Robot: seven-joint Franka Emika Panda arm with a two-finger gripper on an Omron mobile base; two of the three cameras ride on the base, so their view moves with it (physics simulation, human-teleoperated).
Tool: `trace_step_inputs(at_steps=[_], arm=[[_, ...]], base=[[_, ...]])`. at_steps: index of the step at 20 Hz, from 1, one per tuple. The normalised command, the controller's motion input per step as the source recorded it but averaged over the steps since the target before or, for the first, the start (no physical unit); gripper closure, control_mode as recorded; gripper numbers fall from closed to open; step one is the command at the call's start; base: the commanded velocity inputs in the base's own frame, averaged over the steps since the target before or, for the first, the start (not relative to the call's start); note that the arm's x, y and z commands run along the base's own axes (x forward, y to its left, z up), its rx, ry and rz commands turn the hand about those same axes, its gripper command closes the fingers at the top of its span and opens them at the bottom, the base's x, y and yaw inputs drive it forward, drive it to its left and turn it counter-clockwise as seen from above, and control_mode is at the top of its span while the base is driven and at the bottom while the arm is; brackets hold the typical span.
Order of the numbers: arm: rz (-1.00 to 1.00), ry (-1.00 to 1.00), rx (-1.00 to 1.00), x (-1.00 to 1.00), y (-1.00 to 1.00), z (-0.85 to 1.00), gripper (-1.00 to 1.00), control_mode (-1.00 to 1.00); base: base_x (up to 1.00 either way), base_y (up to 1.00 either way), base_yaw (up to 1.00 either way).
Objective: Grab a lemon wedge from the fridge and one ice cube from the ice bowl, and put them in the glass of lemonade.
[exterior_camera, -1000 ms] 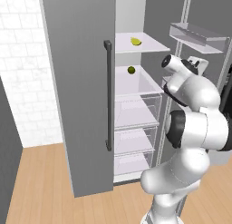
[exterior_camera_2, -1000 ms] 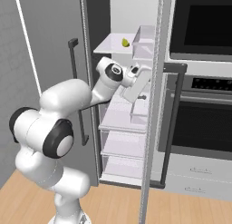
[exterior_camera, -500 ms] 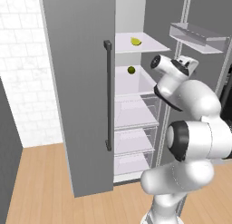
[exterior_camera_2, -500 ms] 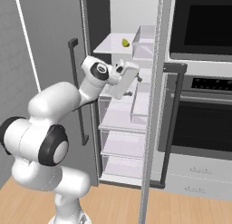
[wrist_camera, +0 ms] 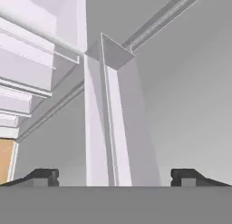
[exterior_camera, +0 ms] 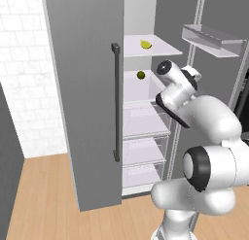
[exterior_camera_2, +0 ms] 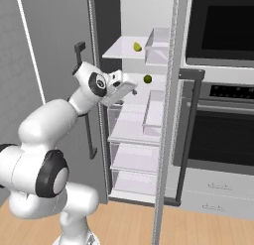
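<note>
Your hand (wrist_camera: 113,175) is released, fingers wide, empty inside the fridge (exterior_camera: 87,112). The lemon wedge (exterior_camera: 145,44) sits on the top shelf (exterior_camera: 160,50). Likely light, soft and slippery: pinch its flat flanks gently.

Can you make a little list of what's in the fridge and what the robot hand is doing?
fridge: one door open, white shelves showing
top shelf: lemon wedge
next shelf down: small dark green fruit
below: clear drawers
gripper: open, holding nothing, inside the fridge opening
door bin: right in front of the gripper
beside fridge: black oven
</note>
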Motion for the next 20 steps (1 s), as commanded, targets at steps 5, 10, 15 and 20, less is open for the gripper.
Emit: trace_step_inputs(at_steps=[5, 10, 15, 20], arm=[[0.10, -0.25, 0.62, 0.00, 0.45, -0.50, -1.00, -1.00], [0.17, -0.12, 0.57, 0.00, 0.49, -0.70, -1.00, -1.00], [0.13, 0.09, 0.12, -0.48, 0.53, 0.03, -1.00, -1.00], [0.05, 0.07, 0.01, -1.00, 0.24, 0.27, -1.00, -1.00]], base=[[0.00, 0.00, 0.00], [0.00, 0.00, 0.00], [0.00, 0.00, 0.00], [0.00, 0.00, 0.00]])
